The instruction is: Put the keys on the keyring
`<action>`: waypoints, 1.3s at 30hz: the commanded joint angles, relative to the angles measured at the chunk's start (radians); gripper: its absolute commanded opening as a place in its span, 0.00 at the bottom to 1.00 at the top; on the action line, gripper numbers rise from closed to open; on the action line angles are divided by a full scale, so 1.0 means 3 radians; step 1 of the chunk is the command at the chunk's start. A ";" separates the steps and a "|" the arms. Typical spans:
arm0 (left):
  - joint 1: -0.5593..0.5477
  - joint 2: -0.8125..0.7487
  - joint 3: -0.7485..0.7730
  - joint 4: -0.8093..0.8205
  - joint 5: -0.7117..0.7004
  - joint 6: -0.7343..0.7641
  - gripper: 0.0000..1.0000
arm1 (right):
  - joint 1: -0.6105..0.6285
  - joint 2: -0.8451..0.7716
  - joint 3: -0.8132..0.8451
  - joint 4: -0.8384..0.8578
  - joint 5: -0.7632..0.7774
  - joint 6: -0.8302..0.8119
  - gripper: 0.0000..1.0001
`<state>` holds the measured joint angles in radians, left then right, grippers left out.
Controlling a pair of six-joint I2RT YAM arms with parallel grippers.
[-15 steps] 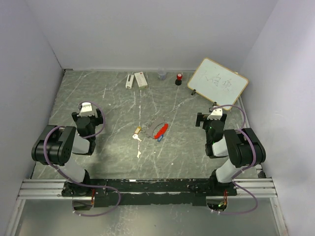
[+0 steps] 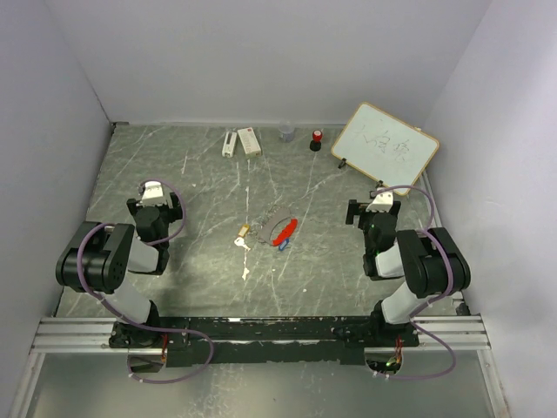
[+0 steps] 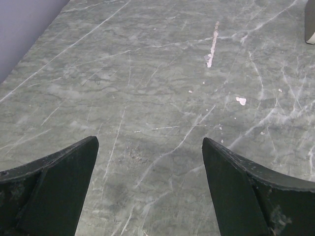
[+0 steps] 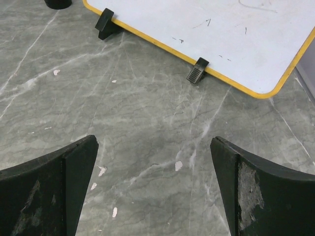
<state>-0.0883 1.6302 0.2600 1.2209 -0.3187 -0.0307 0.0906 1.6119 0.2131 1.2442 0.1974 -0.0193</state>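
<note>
- Top external view: the table [image 2: 174, 174] is grey-green marbled stone; the keyring [image 2: 271, 218], a thin wire loop, lies near its middle, between the two arms and well apart from both
- The ring's red tag [image 2: 284, 230] lies slantwise across the loop's near side; the blue tab [image 2: 285, 246] sits just beside the tag's lower end
- The brass key [image 2: 244, 231] lies flat just left of the loop; the pale key [image 2: 241, 245] lies just beside it on the near side; whether either touches the wire is too small to tell; another pale fleck lies closer to the arm bases, too small to identify
- The left gripper [image 2: 152, 193] hovers over the table's left part; the right gripper [image 2: 376, 205] over the right part, near the whiteboard [image 2: 385, 145]
- Along the far edge stand two white blocks [image 2: 241, 140], a small grey cup [image 2: 286, 133] and a red-capped stamp [image 2: 317, 139]
- Left wrist view: both dark fingers [image 3: 59, 182] stand wide apart with only bare stone between them; nothing held; neither the keys nor the keyring show here
- Right wrist view: the fingers [image 4: 54, 182] are likewise spread wide and hold nothing; ahead lies the yellow-rimmed whiteboard on two black feet [image 4: 197, 73]; no key or ring in sight
</note>
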 commanded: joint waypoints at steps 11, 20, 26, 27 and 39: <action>-0.0028 -0.0702 0.1875 -0.3527 0.0515 -0.1283 0.98 | 0.0210 -0.1612 0.1208 -0.2725 -0.0728 0.0845 1.00; -0.0041 -0.1353 0.1506 -0.2687 0.1880 -0.1455 0.98 | 0.0528 -0.1529 0.1331 -0.2728 -0.1581 0.1069 1.00; -0.0092 -0.1618 0.1504 -0.2837 0.1761 -0.1375 0.98 | 0.0609 -0.1062 0.1654 -0.3032 -0.1773 0.0995 1.00; -0.0105 -0.1644 0.1510 -0.2861 0.1753 -0.1341 0.98 | 0.0673 -0.1043 0.1707 -0.3097 -0.1692 0.0956 1.00; -0.0923 -0.1530 0.1558 -0.3151 0.1269 -0.1119 0.94 | 0.1693 -0.0474 0.1949 -0.3352 -0.1168 0.1025 0.86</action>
<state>-0.2989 1.1511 0.7086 0.3183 0.1299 -0.3927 0.5117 1.3952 0.7979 0.2699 -0.2043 0.2619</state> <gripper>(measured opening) 0.980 0.886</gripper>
